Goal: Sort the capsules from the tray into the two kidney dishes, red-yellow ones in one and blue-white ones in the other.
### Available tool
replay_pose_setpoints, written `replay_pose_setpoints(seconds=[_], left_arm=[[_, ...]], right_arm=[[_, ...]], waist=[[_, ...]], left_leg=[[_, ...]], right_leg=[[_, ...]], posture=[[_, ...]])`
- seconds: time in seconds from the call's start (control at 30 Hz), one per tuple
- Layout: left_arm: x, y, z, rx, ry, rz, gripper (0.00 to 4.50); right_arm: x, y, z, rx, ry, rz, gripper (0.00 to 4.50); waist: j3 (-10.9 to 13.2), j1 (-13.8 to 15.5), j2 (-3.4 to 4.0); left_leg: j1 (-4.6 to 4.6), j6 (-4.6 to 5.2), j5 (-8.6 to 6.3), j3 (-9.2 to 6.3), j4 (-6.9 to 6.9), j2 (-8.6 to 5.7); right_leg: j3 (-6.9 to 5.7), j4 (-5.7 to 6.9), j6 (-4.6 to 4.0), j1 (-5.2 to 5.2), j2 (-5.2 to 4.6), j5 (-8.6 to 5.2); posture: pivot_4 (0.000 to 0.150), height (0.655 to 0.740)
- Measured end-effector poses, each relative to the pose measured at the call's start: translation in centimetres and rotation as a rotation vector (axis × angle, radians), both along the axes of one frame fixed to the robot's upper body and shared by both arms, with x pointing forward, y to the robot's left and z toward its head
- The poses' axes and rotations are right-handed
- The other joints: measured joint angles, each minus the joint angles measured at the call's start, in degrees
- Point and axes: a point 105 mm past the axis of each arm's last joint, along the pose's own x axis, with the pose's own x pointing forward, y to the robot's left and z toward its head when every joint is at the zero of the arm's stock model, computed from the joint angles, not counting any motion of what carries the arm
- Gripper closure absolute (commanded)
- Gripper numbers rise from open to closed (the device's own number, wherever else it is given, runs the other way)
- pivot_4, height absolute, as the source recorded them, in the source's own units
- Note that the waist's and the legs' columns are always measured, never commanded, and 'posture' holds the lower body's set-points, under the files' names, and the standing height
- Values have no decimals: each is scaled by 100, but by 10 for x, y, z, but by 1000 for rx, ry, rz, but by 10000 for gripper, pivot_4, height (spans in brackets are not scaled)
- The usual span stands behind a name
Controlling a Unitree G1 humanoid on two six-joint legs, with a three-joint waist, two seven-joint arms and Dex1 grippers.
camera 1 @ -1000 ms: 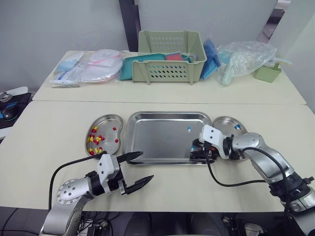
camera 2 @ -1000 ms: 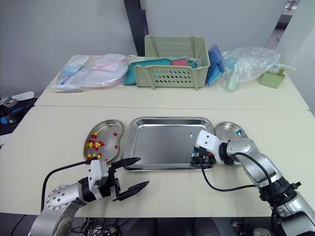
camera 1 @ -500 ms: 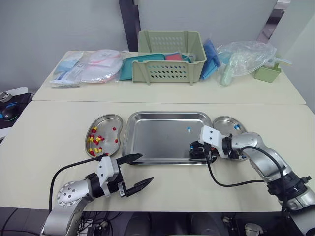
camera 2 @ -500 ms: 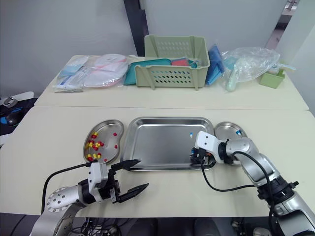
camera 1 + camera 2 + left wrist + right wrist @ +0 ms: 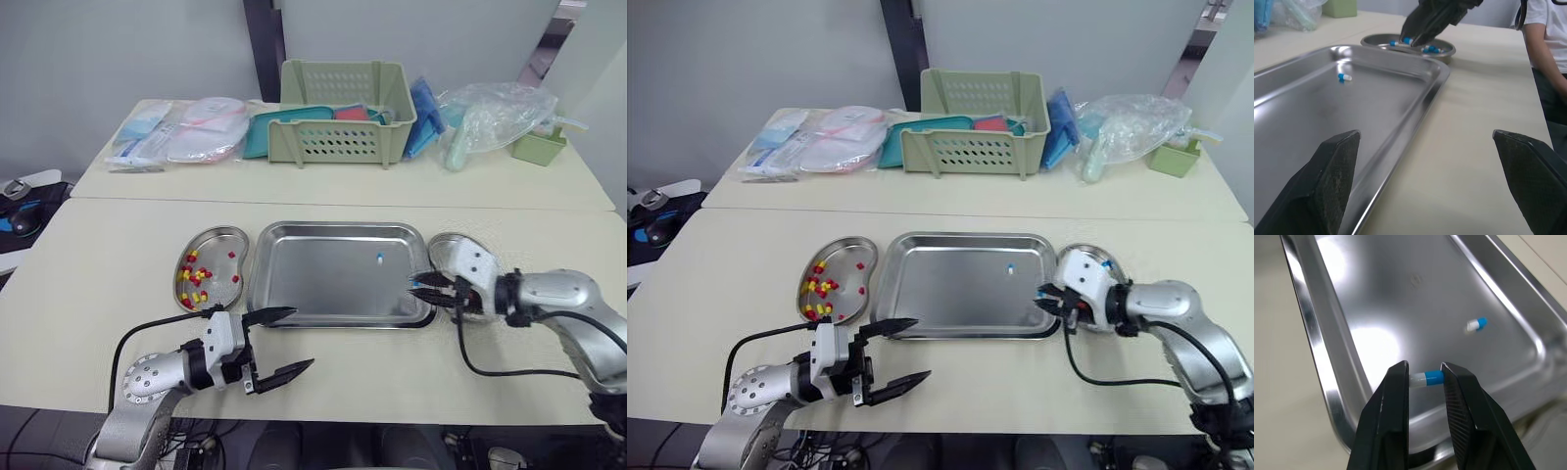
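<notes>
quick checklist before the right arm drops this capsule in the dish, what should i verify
1. Grip: right gripper is shut on the held capsule, blue-white, pinched by its two ends: ok.
2. Colour match: right kidney dish holds blue-white capsules: ok.
3. Held capsule above that dish: the fingertips look close to the right rim of the tray: cannot tell.
4. Path clear: left gripper is open near the table's front edge, away from the dish: ok.
5. Tray emptied: a loose capsule, blue-white, lies in it: not ok.
6. Left kidney dish holds only red-yellow capsules: ok.
</notes>
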Motion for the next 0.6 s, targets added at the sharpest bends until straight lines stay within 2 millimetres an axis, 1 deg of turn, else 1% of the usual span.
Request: replay_pose_setpoints(seconds=[0.1,0.17,0.33,0.5,0.57,0.6], left_arm=[[-1,-5,1,-20,2,-17,0],[-1,-8,3,-47,4,-23,0],[-1,-15,6,-90,-2,-32,0],[1,-18,9,-103,-15,-28,0],[1,-17,9,-103,-15,-24,0],[2,-17,9,-104,-17,-21,0]], right_arm=[[-2,-24,1,-16,5,-109,37589],[-3,-34,0,-22,9,-161,37589],[0,-47,-2,-21,3,-232,37589],[2,-52,-2,-17,5,-257,37589],[1,-53,-4,-10,15,-263,30396],[0,-54,-4,-5,20,-271,28580]], waist=[[0,-14,0],[-1,-44,1],[0,-25,1],[0,-24,1],[0,-24,1],[0,-22,1]], left_leg=[[2,0,0,2,0,0],[6,0,0,4,-1,2],[4,0,0,5,0,0],[5,0,0,5,0,0],[4,0,0,5,0,0],[4,0,0,5,0,0]], right_leg=[[2,1,0,1,0,0],[4,2,0,1,2,0],[4,2,0,2,1,0],[4,1,0,2,1,0],[4,1,0,2,1,0],[4,1,0,2,1,0]], posture=[[1500,7400],[1500,7400],[1500,7400],[1500,7400],[1500,7400],[1500,7400]])
